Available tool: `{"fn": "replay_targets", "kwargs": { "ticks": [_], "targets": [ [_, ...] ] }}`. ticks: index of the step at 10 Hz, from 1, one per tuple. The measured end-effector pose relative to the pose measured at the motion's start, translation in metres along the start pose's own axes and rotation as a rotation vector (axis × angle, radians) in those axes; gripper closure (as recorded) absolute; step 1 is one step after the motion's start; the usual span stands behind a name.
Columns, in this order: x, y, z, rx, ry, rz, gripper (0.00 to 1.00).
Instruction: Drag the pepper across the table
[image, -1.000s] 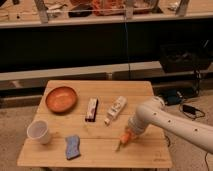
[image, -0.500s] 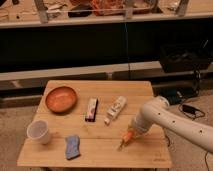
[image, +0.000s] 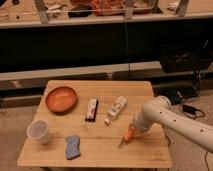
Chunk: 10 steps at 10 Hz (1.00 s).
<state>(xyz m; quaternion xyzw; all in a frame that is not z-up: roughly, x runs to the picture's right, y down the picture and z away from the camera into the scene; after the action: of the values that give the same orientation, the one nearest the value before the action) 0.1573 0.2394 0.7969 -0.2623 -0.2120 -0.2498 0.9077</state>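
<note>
Right now the gripper is hanging low over the table, toward its near right part, with the white arm reaching in from the right side. Its 2 fingers are pressed together, and they are moving level at the thick end of the pepper; whether they are pinching it or only pressing on it, I cannot tell. That pepper is lying tilted on the planks, its thin stem tip pointing toward the near edge, just in front of the white bottle.

Taking the pepper as the mark: the bottle is lying just behind it and slightly left, and the dark bar-shaped packet is lying a little farther left. The blue sponge is sitting well to the left, close to the near edge. The white cup is standing farther left still, near the left edge, and the orange bowl is sitting far to the back left.

Between pepper and sponge, bare wood is running along the near planks. To the pepper's right, the bare planks are running on to the right edge, with the arm hanging above them.
</note>
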Motion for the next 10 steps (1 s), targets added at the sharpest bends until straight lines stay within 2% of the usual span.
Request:
{"fn": "replay_targets", "kwargs": {
  "ticks": [5,10],
  "targets": [
    [0.021,0.001,-0.005,0.011,0.006,0.048,0.99],
    [0.026,-0.007,-0.003,0.014,0.007,0.071,0.99]
  ]
}}
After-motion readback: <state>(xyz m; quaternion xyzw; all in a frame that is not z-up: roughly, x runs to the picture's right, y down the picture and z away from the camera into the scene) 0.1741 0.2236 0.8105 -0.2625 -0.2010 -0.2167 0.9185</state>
